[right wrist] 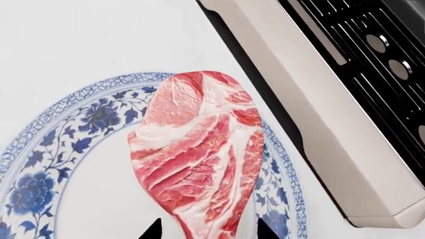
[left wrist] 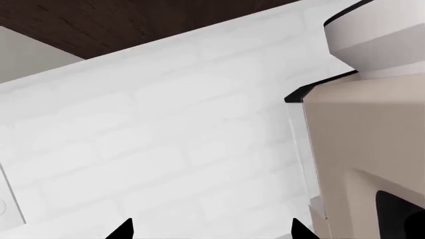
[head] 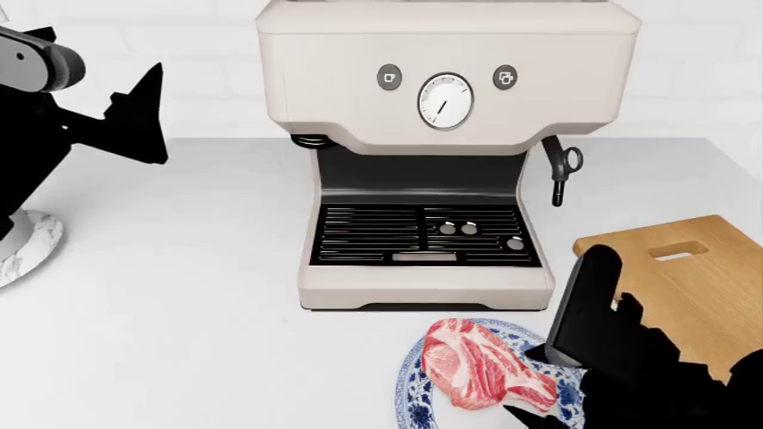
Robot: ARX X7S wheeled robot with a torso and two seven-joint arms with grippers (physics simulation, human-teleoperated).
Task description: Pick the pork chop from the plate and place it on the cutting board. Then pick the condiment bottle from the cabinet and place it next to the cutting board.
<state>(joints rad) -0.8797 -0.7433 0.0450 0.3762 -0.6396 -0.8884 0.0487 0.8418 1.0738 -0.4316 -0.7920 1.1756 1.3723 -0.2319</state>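
The pork chop [head: 477, 362] lies on the blue-patterned plate [head: 412, 393] at the counter's front edge, and in the right wrist view the pork chop [right wrist: 199, 154] fills the middle of the plate [right wrist: 66, 164]. My right gripper [head: 531, 384] is open, and in its own view [right wrist: 209, 231] its fingertips stand on either side of the chop's narrow end, with a gap showing. The cutting board [head: 698, 268] lies to the right of the plate. My left gripper [head: 141, 116] is open and empty, raised at the far left, and in its own view [left wrist: 210, 231] it faces the wall. The condiment bottle is out of view.
A beige espresso machine [head: 441, 152] stands just behind the plate, its base close to the plate in the right wrist view [right wrist: 332, 124]. Its steam wand [head: 560, 174] hangs on its right side. A round marble base [head: 24, 246] sits at far left. A white brick wall [left wrist: 166, 124] is behind.
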